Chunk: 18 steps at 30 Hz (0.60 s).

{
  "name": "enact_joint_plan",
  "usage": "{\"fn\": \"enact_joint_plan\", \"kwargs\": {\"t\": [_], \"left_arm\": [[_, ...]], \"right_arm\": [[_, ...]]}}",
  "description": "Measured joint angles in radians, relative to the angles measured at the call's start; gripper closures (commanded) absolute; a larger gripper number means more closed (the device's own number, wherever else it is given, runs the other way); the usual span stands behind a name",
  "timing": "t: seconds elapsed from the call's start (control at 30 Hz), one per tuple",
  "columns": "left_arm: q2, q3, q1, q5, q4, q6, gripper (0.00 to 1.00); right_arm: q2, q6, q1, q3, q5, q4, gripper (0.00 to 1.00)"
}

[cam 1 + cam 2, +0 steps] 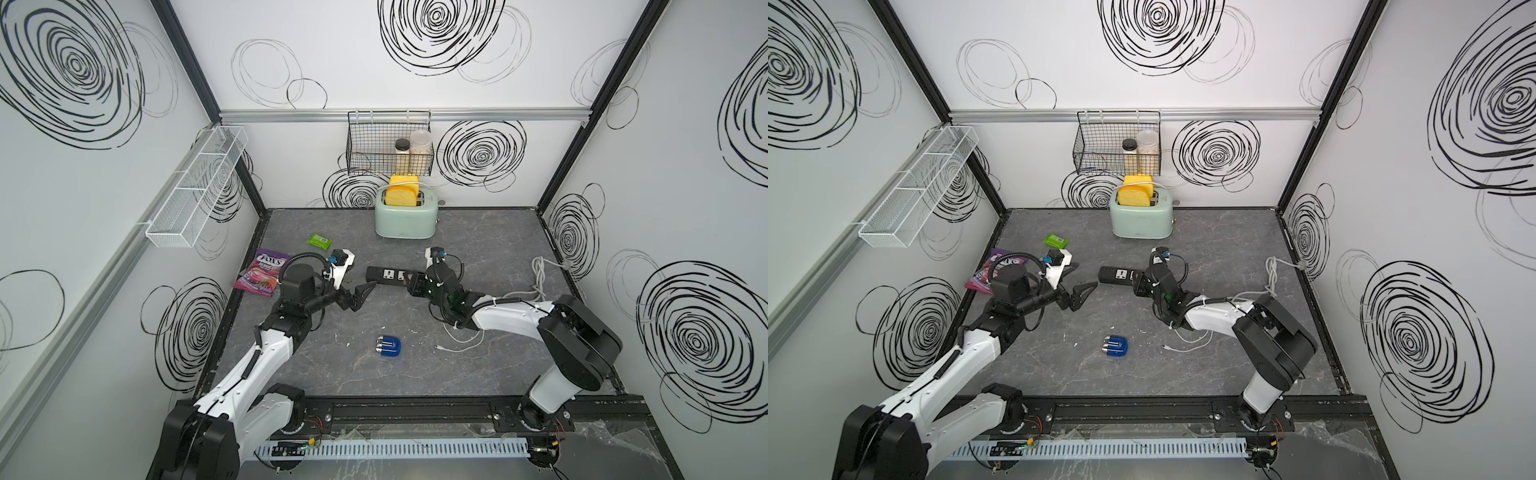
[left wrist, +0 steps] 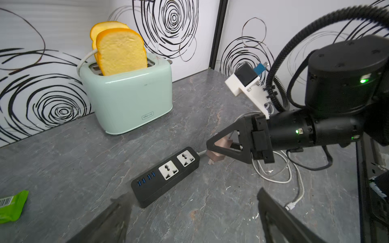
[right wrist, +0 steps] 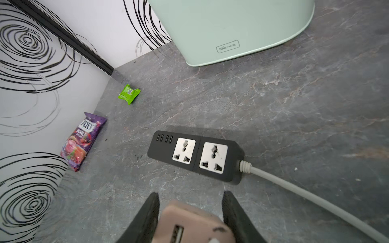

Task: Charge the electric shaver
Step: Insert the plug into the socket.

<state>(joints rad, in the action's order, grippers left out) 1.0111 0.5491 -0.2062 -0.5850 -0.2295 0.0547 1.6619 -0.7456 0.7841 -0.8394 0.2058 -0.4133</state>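
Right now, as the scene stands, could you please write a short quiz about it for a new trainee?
1. True or false: the translucent blue electric shaver lies on the grey table, and neither arm touches it.
2. What do the right jaws hold? A) pinkish cube plug adapter B) green wrapped snack C) nothing
3. Fill in: the left jaws stand ____ and empty near the black power strip.
Key: 1 true; 2 A; 3 open.
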Motion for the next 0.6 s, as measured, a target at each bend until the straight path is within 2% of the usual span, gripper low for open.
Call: {"fn": "enact_joint_plan", "kwargs": {"t": [0.27, 0.6], "left_arm": [[-0.002, -0.026, -0.005, 0.04, 0.056, 0.051, 0.03], [0.032, -0.045, -0.026, 0.087, 0.092, 0.093, 0.03]], "right_arm": [[0.148, 0.084, 0.0, -0.175, 0.045, 0.058, 1.0], [0.214, 0.121, 0.004, -0.224, 0.101, 0.138, 1.0]]}}
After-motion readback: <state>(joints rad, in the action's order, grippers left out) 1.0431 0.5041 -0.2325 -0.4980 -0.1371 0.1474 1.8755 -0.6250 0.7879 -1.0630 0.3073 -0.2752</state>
